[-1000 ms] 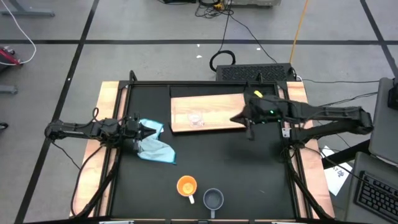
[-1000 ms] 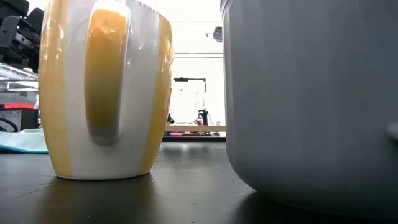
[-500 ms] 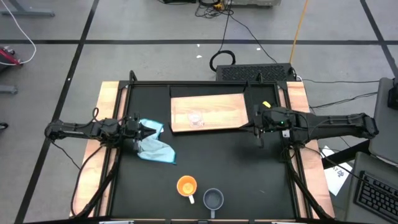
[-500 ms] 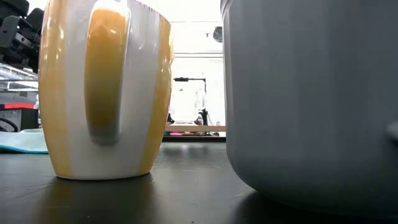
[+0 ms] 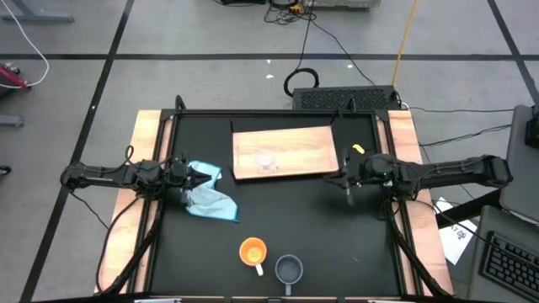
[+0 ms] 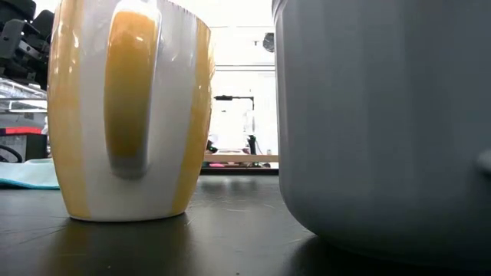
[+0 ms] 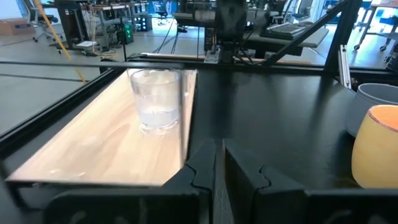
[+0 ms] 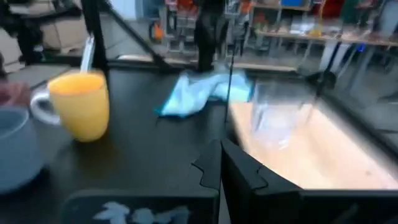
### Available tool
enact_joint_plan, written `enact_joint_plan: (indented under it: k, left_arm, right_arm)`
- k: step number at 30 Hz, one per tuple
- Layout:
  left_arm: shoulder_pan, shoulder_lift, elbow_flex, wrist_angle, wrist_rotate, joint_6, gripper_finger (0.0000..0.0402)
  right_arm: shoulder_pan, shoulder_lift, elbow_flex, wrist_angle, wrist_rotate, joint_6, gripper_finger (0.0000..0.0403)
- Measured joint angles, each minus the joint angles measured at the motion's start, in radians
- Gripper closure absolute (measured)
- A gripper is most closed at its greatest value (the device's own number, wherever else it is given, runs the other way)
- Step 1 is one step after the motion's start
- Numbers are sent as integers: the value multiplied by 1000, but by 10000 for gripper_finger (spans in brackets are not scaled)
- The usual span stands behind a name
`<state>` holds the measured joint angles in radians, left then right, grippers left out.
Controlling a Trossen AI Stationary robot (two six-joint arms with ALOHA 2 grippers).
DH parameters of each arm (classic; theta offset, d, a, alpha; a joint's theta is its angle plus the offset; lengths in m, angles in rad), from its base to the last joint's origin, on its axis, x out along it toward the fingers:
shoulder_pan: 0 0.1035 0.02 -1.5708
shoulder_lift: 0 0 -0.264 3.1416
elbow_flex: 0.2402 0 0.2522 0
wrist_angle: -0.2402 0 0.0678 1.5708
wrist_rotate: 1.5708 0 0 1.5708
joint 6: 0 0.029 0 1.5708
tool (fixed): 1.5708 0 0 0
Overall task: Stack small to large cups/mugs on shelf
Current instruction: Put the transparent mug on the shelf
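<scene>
The clear glass cup [image 5: 267, 160] stands upright on the light-wood shelf [image 5: 295, 141], also shown in the left wrist view [image 7: 155, 98] and blurred in the right wrist view [image 8: 278, 117]. The orange mug [image 5: 253, 251] and grey-blue mug [image 5: 289, 269] stand side by side near the table's near edge; both fill the low view [image 6: 130, 115] [image 6: 383, 123]. My right gripper [image 5: 344, 179] is shut, just off the shelf's right near corner. My left gripper [image 5: 205, 175] is shut at the table's left, beside the light blue cloth [image 5: 210, 200].
The cloth lies crumpled between the left gripper and the mugs. Pale wooden rails [image 5: 152, 143] and a black frame border the black table. A keyboard [image 5: 345, 98] sits past the right edge. Bare black tabletop [image 5: 337, 236] stretches between the shelf and the mugs.
My right gripper has drawn back from over the shelf's right end toward the table's right and near edges, and now sits just off the board. The glass cup has stayed standing on the shelf. The mugs and left arm have kept still.
</scene>
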<state>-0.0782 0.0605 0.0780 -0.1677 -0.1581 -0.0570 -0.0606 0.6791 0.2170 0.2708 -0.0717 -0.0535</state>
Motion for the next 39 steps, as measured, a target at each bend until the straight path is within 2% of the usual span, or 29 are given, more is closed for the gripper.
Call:
enact_joint_plan:
  k: [16,28,39]
  left_arm:
    - [0,0,0,20,0,-22,369]
    - [-1,0,0,97,0,-82,369]
    - [-1,0,0,196,2,-159,369]
  right_arm:
    - [0,2,-20,32,-13,48,403]
    - [46,1,-19,44,-136,47,403]
    - [83,1,-19,59,-141,36,403]
